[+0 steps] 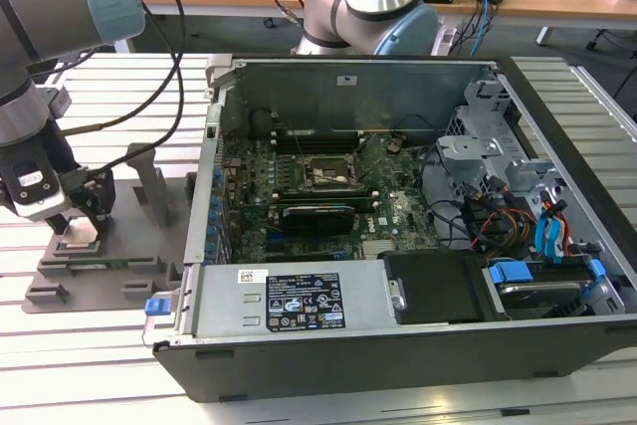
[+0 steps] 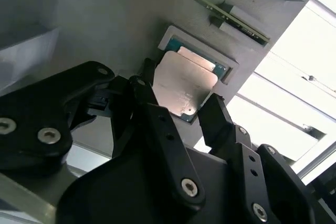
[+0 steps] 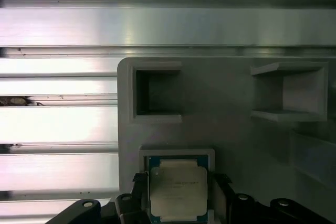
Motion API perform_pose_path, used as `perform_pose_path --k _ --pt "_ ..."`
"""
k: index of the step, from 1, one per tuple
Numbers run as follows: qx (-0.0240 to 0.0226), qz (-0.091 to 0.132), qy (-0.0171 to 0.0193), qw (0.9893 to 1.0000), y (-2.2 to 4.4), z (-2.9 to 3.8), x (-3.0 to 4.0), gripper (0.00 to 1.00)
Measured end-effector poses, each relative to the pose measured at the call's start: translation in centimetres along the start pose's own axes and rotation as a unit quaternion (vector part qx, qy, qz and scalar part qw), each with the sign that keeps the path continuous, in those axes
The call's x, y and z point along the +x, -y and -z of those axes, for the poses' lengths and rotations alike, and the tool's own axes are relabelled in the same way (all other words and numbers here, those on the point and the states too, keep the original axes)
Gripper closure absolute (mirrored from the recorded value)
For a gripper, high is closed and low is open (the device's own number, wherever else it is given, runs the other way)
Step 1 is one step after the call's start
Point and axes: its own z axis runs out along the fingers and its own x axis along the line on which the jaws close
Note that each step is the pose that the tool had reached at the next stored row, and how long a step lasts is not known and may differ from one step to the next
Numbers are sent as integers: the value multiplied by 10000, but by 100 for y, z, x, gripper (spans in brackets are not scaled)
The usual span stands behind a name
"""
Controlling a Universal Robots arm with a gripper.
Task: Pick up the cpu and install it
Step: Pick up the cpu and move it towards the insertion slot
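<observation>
At the exterior view's left, the pincer [image 1: 80, 224] hangs low over the grey tray [image 1: 109, 268] on the slatted desk [image 1: 90, 365]. It is well apart from the open computer case [image 1: 398, 196] and its motherboard socket [image 1: 326, 178] — so you are at the pick-up, with installation not begun.

Second wrist view: the cpu [image 2: 184, 85] lies flat in its tray recess, silver top up. The black fingers [image 2: 152, 108] are spread to either side of it; whether a pad touches an edge cannot be told.

First wrist view: the cpu [image 3: 178, 190] sits square between the two fingertips, its blue rim showing.

Judgement: the grasp calls for an even squeeze on opposite edges and a level, straight lift — a tilted chip could catch on the recess wall.
</observation>
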Motion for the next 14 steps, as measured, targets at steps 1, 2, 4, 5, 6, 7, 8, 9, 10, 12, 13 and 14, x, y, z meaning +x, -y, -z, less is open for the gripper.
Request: perform_pose_path --k 1,2,4,5,6,7,8,9,10,12,13,14 --pt "-1 -1 0 10000 5 -8 5 40" --pt "-9 1 0 10000 16 -13 11 40" --pt "-35 8 0 10000 39 -23 17 40" --pt "-38 25 2 10000 47 -31 17 40" --pt "-38 31 2 10000 48 -32 18 40" --pt "-38 41 2 10000 50 -36 17 40" --pt "-39 48 1 10000 51 -38 17 40" --pt "-43 54 1 10000 51 -42 17 40" --pt "-54 57 2 10000 51 -46 15 40" --pt "-66 59 3 10000 50 -48 14 40" --pt "-67 59 2 10000 51 -48 14 40" --pt "-67 59 2 10000 50 -48 14 40"
